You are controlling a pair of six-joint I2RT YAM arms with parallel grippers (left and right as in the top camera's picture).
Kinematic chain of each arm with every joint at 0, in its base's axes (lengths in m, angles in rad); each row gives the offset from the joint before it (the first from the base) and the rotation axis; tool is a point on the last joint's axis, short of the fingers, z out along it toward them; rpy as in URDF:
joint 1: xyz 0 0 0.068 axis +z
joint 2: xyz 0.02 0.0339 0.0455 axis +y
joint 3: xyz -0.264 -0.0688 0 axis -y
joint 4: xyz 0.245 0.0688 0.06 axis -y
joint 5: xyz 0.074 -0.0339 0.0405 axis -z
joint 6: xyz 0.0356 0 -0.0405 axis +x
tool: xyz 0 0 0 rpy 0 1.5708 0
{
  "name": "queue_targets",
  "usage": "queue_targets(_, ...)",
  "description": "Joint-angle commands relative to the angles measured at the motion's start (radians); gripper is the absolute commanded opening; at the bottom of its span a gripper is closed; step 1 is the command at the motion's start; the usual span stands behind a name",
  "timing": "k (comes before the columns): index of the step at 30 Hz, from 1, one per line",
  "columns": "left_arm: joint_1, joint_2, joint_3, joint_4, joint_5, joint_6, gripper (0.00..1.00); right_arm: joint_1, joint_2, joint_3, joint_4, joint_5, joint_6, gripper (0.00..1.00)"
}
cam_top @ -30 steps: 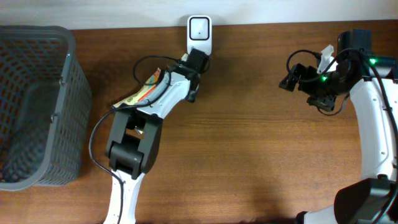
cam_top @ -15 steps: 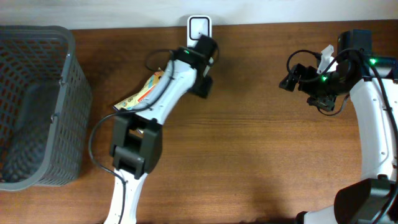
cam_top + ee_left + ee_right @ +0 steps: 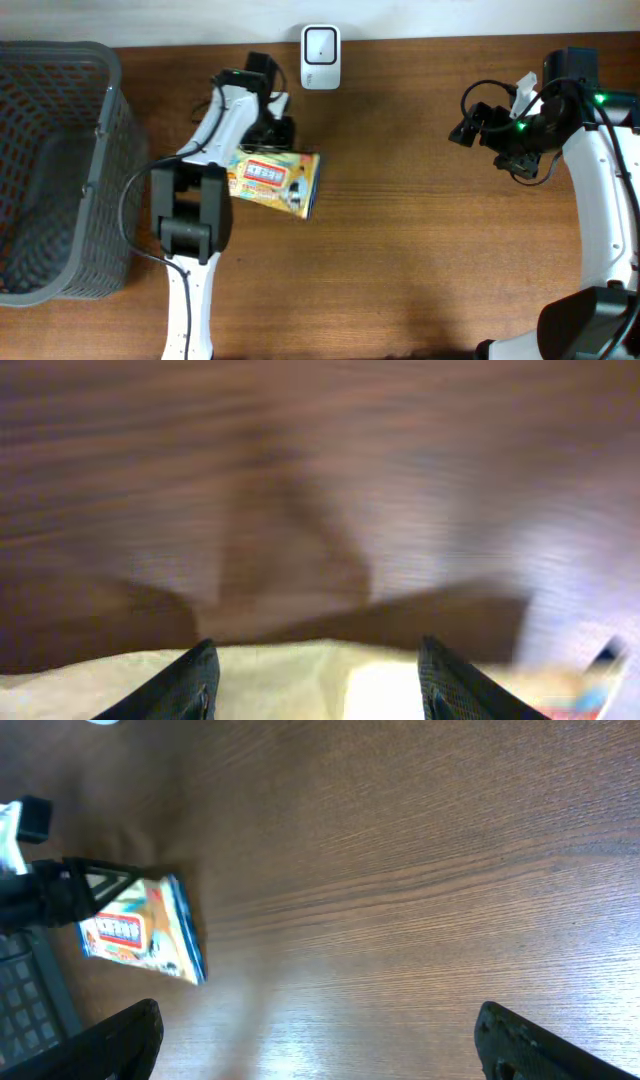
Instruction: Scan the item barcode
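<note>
Table (image 3: pixel 420 250), brown wood: unchanged from a second before.

Basket (image 3: pixel 60 170), grey mesh, at the table's left edge: not moved.

Left arm (image 3: pixel 190 215), white: a second earlier it reached diagonally to the scanner at the far edge. It had since swung left, so that its wrist stood clear to the left of the scanner and bent back toward the packet.

Right arm (image 3: pixel 600 200), white, by the right edge: same pose as before.

Snack packet (image 3: pixel 275 182), yellow with a printed face: earlier it lay half hidden under the left arm. It was now in the open, face up and turned. It lay nearer the table's middle, left of centre and short of the scanner.

Scanner (image 3: pixel 320 43), white, upright at the far edge: not moved.

Left gripper (image 3: pixel 277 138): it stood at the packet's far edge. In the blurred wrist view its fingers (image 3: pixel 195 680) were parted, with the pale packet surface across the gap. Whether they pinched it could not be told.

Right gripper (image 3: pixel 465 128): jaws spread wide as before, holding nothing, over bare wood well apart from the packet.
</note>
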Motion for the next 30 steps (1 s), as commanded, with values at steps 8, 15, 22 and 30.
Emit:
queue_targets(8, 0.013, 0.023, 0.461, -0.52, -0.383, -0.203, 0.57, 0.004, -0.005, -0.008, -0.001, 0.006, -0.01, 0.98)
queue_targets(15, 0.016, 0.025, 0.049, -0.321, -0.052, -0.111, 0.45, 0.004, -0.005, -0.008, -0.001, 0.006, -0.01, 0.98)
queue_targets(22, -0.071, 0.024, 0.061, -0.248, 0.424, -0.08, 0.43, 0.004, -0.005, -0.008, -0.001, 0.006, -0.01, 0.98)
queue_targets(30, 0.093, 0.039, 0.21, -0.367, 0.015, -0.06, 0.7, 0.004, -0.005, -0.008, -0.001, 0.006, -0.01, 0.98)
